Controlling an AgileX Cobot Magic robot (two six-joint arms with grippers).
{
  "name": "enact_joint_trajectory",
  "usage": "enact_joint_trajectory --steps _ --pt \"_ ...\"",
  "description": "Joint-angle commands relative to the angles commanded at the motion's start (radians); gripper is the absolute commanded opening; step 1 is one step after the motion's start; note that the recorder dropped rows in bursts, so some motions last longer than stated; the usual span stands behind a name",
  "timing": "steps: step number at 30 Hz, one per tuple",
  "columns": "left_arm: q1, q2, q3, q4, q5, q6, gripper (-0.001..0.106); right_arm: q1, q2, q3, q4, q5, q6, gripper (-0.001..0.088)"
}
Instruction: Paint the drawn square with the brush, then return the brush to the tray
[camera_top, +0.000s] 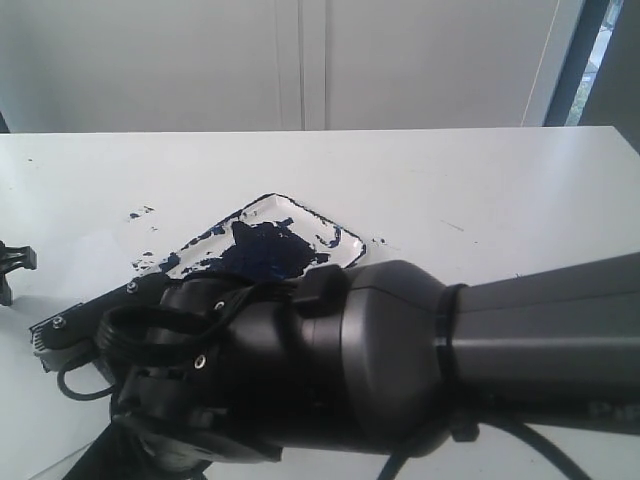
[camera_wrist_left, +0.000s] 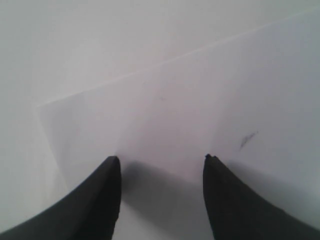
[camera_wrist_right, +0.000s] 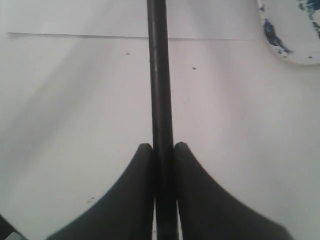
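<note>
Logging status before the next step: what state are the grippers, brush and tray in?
right gripper: shut on the brush
brush: held by its handle, bristles out of view
left gripper: open, empty, over a paper sheet
tray: smeared with blue paint

Plain white room, white tabletop (camera_top: 470, 190), sliver of window (camera_top: 600, 50) off to the right

The tabletop is matte white and fills most of the exterior view, with its far edge running straight across. Behind it is a pale wall (camera_top: 140, 60) of smooth, flat panels, split by a few thin vertical seams (camera_top: 302, 60) near the middle. At the top right, a dark slanted frame (camera_top: 575, 70) borders the narrow window strip, bright with a hint of green outside. The light is soft and even, with a pretty washed-out look.
</note>
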Motion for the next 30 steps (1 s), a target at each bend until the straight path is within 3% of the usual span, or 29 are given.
enact_joint_trajectory --steps 9,30 --pt "0.0 0.0 0.0 0.0 0.004 0.0 0.055 -0.013 0.0 0.0 -0.134 0.057 0.114 0.0" --pt "0.0 0.0 0.0 0.0 0.004 0.0 0.055 -0.075 0.017 0.0 -0.161 -0.03 0.117 0.0"
